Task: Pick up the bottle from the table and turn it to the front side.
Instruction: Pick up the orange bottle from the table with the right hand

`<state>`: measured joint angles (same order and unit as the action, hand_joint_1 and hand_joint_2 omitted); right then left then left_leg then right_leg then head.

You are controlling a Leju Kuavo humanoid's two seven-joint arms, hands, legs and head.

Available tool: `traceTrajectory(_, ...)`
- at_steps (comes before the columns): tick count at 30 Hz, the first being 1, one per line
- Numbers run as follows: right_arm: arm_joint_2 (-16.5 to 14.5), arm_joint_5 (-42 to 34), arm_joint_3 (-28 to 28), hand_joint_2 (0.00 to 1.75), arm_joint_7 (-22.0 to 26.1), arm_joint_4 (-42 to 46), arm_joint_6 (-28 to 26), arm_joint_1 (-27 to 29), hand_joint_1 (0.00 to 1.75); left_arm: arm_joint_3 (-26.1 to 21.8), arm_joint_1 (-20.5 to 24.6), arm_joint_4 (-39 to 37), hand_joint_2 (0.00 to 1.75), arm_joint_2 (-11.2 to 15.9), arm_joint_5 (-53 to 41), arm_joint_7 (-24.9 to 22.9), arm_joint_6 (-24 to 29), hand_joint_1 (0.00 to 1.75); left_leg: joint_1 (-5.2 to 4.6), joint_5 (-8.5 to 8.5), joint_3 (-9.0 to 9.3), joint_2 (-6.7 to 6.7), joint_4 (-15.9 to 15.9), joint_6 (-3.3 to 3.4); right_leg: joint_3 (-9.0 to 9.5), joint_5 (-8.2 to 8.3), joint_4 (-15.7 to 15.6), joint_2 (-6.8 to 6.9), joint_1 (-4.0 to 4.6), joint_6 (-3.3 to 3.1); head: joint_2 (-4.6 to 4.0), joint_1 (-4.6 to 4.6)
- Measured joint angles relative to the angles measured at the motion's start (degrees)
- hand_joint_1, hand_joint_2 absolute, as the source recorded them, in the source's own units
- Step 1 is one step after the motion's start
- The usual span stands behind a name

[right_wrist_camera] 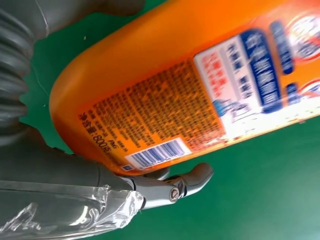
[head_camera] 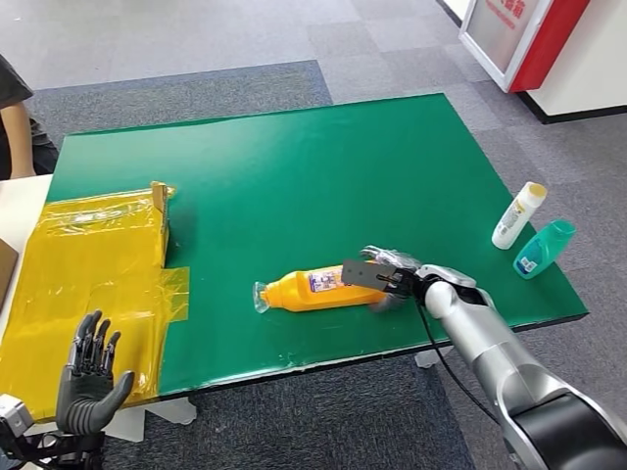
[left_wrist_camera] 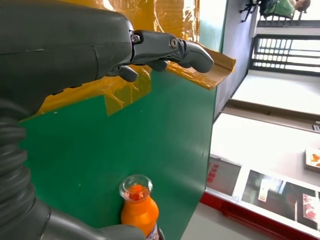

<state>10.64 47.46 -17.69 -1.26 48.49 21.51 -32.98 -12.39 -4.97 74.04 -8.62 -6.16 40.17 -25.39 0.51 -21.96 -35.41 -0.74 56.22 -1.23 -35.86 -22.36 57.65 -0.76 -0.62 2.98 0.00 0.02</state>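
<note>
Right wrist view puts the right robot hand around the bottle base near the surface's front edge; close firmly before lifting. Left robot hand idles, fingers spread.

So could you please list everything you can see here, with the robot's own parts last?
orange bottle: one, orange with clear cap, lying on its side near the mat's front edge
white bottle: one, white with yellow cap, standing at the mat's right edge
teal bottle: one, teal, standing beside the white bottle
yellow sheet: one, yellow, taped over the table's left end
mat: one, green, covering the table
person: one, at the far left
left hand: one, dark, fingers spread, holding nothing
right hand: one, at the orange bottle's base, grip unclear
</note>
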Motion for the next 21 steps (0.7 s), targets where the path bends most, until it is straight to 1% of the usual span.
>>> traceTrajectory(2, 0.61, -0.7, -0.94, 1.75, 0.48, -2.13, 0.75, -1.18, 1.37, 0.48, 0.16, -0.25, 1.75, 0.3, 0.32, 0.0, 0.2, 0.0, 0.0, 0.0, 0.01, 0.0, 0.0, 0.0, 0.0, 0.0, -0.01, 0.0, 0.0, 0.0, 0.0, 0.0)
traceTrajectory(3, 0.89, -1.0, -1.36, 1.75, 0.77, -2.94, 0.91, -1.6, 1.75, 0.66, 0.2, -0.36, 1.75, 0.41, 0.45, 0.0, 0.3, 0.0, 0.0, 0.0, 0.01, 0.0, 0.0, 0.0, 0.01, 0.0, -0.01, 0.0, 0.0, 0.0, 0.0, 0.0)
traceTrajectory(7, 1.94, -2.3, -3.17, 1.75, 2.14, -4.94, 0.36, -2.71, 1.75, 1.36, 0.24, -0.79, 1.75, 0.83, 0.85, 0.01, 0.87, 0.0, 0.0, -0.01, 0.03, 0.01, 0.0, 0.0, 0.01, -0.01, -0.01, 0.0, 0.01, 0.0, 0.0, 0.0)
traceTrajectory(12, 2.93, -4.69, -4.52, 1.75, 2.43, -4.13, -0.99, -2.21, 1.75, 1.51, 0.11, -0.91, 1.75, 0.96, 1.3, 0.02, 1.36, 0.0, 0.0, 0.0, 0.03, 0.0, 0.0, 0.01, 0.04, 0.01, -0.01, 0.0, 0.0, 0.02, 0.0, 0.01)
traceTrajectory(17, 4.58, -9.3, -5.53, 1.75, 1.63, 0.76, -2.58, 0.25, 1.75, 1.4, -0.4, -0.91, 1.75, 1.15, 1.54, 0.04, 1.57, 0.0, -0.01, 0.0, 0.01, 0.0, 0.0, 0.01, 0.02, 0.02, -0.01, 0.0, -0.01, 0.04, 0.0, 0.01)
traceTrajectory(21, 5.69, -13.27, -5.91, 1.75, 1.57, 6.78, -5.62, 3.12, 1.75, 1.2, -0.8, -0.91, 1.75, 1.19, 1.53, 0.11, 1.57, 0.0, 0.0, -0.02, 0.0, 0.0, 0.0, 0.01, -0.01, -0.01, -0.01, 0.0, -0.01, 0.02, 0.0, 0.01)
